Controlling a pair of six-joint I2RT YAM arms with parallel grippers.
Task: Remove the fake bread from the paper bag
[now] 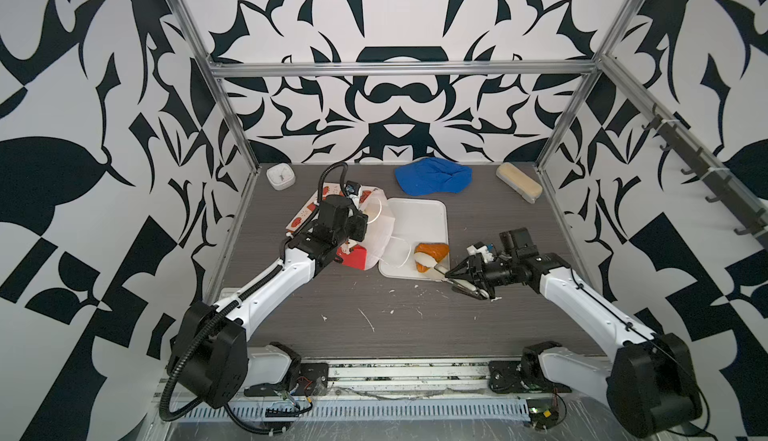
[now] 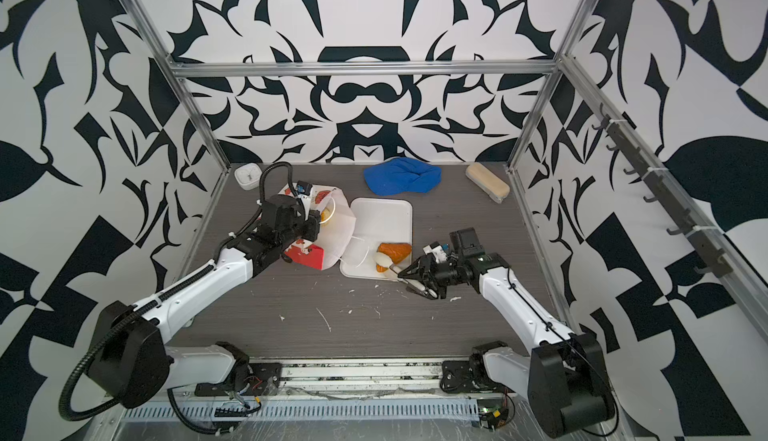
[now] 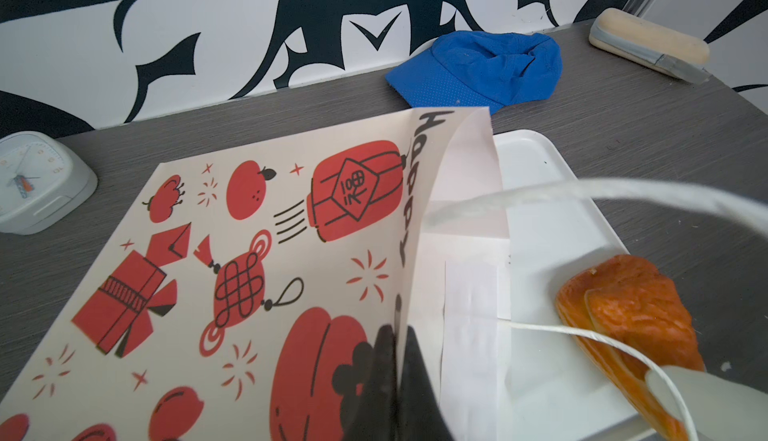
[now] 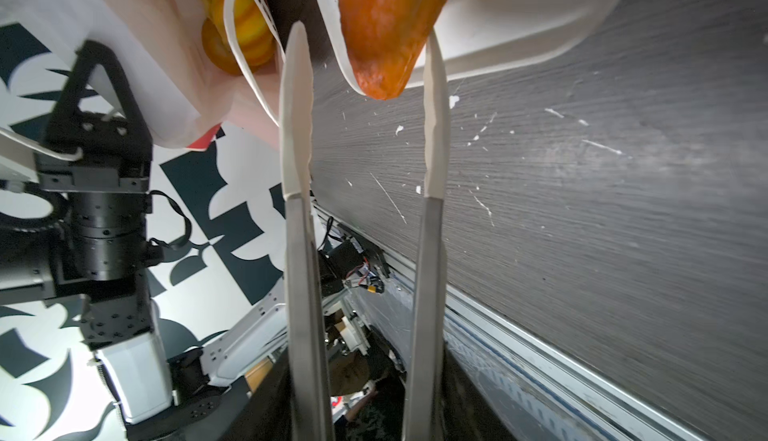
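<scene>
Altogether: one paper bag, pinched at its edge by the left tool; one brown pastry on one tray; right tool parted around the pastry's tip; grey table, patterned walls.

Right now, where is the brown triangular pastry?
In both top views the brown triangular pastry lies on the white tray's near right corner, between the right gripper's fingertips.

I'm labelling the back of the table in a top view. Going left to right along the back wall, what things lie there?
White clock → blue cap → beige block.
</scene>
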